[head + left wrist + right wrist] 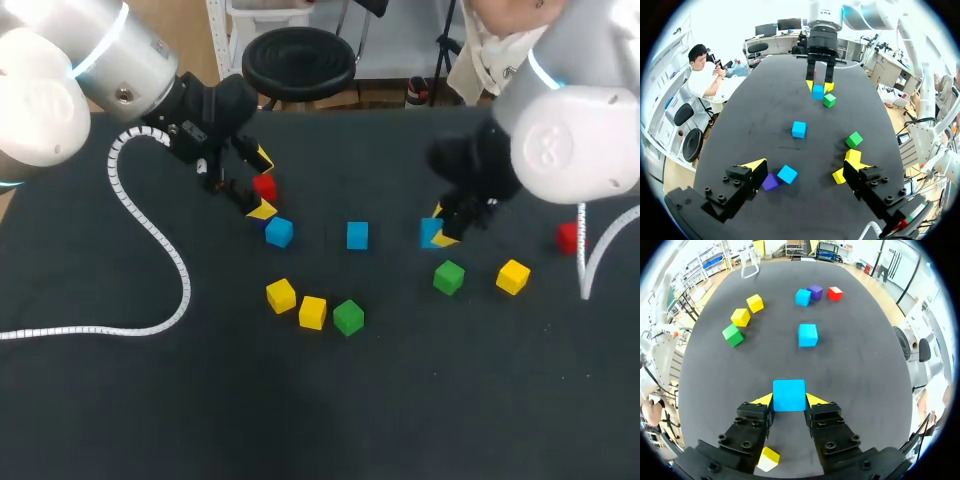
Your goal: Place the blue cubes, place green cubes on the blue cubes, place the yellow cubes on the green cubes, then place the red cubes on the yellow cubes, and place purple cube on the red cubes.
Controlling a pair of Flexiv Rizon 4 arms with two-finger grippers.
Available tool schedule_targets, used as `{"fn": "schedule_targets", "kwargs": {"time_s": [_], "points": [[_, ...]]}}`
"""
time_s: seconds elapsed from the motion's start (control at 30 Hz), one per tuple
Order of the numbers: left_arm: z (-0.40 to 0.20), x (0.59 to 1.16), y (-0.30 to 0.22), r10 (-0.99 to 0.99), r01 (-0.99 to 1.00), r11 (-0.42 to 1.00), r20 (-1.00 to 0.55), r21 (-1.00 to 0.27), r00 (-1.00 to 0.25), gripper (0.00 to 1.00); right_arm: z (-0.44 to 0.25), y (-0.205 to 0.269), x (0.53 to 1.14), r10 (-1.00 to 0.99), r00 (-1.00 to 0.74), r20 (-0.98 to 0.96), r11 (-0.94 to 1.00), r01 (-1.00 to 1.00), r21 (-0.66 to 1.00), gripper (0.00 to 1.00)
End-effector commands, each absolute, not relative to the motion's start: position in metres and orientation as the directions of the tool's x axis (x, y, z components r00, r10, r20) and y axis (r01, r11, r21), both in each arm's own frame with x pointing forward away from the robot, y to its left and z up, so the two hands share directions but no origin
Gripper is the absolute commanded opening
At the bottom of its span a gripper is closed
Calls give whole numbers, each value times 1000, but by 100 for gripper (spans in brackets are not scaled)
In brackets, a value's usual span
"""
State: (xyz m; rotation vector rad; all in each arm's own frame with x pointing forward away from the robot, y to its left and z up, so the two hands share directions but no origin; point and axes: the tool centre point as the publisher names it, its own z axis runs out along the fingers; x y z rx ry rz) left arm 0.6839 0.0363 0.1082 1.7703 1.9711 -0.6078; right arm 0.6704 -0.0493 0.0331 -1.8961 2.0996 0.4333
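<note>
Early going here: nothing is stacked, and every cube but the one in my right gripper sits singly on the black table (120, 400). My right gripper (789, 401) is clamped on a blue cube (789, 394), yellow tips pressed against two of its sides, so I judge I'm on the first layer. That cube is not touching the table but a little above it.

The middle blue cube (357, 235) sits alone. The far blue cube (279, 232) is just beside the purple cube (815, 291), with a red cube (835, 293) next along. My left gripper (806, 169) hangs over that cluster, fingers spread wide, holding nothing.

Everything above the blues is left to do. One green cube (449, 277) and a yellow cube (513, 276) lie near my right gripper. The other green cube (348, 317) is just beside a pair of yellow cubes (312, 312). The second red cube (568, 237) sits out to the right.
</note>
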Motion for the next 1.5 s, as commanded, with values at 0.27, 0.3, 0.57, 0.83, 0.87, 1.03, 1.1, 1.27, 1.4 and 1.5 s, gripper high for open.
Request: {"fn": "schedule_targets", "kwargs": {"time_s": [0.27,0.3,0.57,0.83,0.87,1.03,1.1,1.27,1.4,1.5], "points": [[108,684,37,811,995,92,-577,-42,-99,100,30,-32,671,-899,-145,-414,117,-989,91,0],[108,684,37,811,995,92,-577,-42,-99,100,30,-32,671,-899,-145,-414,117,-989,91,0],[108,684,37,811,995,92,-577,-42,-99,100,30,-32,671,-899,-145,-414,117,-989,91,0],[108,684,37,811,995,92,-577,-42,-99,100,21,-7,679,-899,-103,-425,73,-994,87,0],[108,684,37,811,995,92,-577,-42,-99,100,20,-5,680,-895,-101,-435,71,-994,85,0],[108,684,37,811,995,92,-577,-42,-99,100,6,0,682,-893,-113,-436,78,-992,98,0],[108,684,37,811,995,92,-577,-42,-99,100,2,1,680,-891,-120,-438,82,-991,106,0],[108,684,37,811,995,92,-577,-42,-99,100,-1,-1,677,-894,-110,-434,75,-993,96,0],[108,684,37,811,995,92,-577,-42,-99,100,0,0,678,-901,-81,-426,53,-996,76,0],[108,684,37,811,995,92,-577,-42,-99,100,0,1,683,-905,-69,-419,41,-996,74,0]]}}
